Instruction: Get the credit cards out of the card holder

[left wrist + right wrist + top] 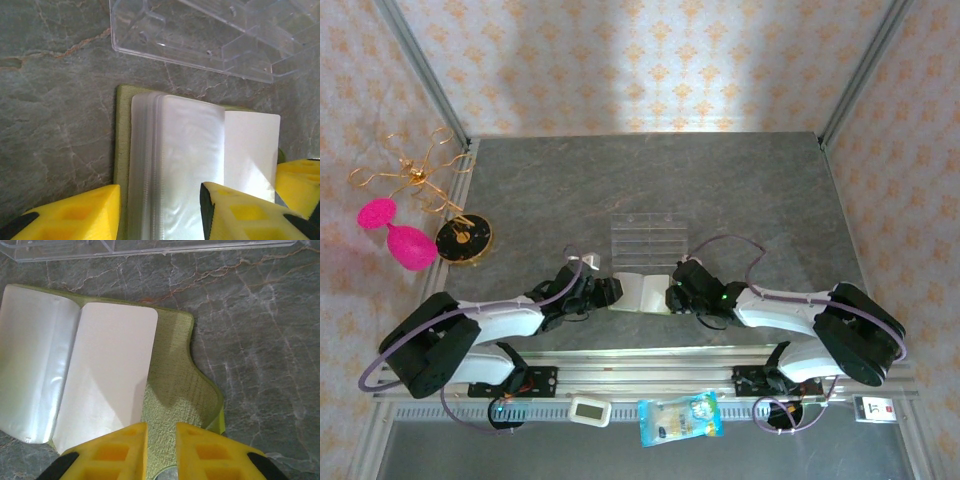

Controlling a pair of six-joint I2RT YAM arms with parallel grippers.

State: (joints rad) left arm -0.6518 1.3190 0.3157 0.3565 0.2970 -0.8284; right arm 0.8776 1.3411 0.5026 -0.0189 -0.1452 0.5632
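Card holder (642,293) on grey marbled table (720,180), floral walls (650,60)

Closed in on three sides by pale walls (520,60) papered with a repeating orange-gold motif. Softly lit, with a brighter patch (650,95) on the back wall. Below, a grey veined stone-look table (740,180), framed by metal posts (422,65) and a near rail (650,372).
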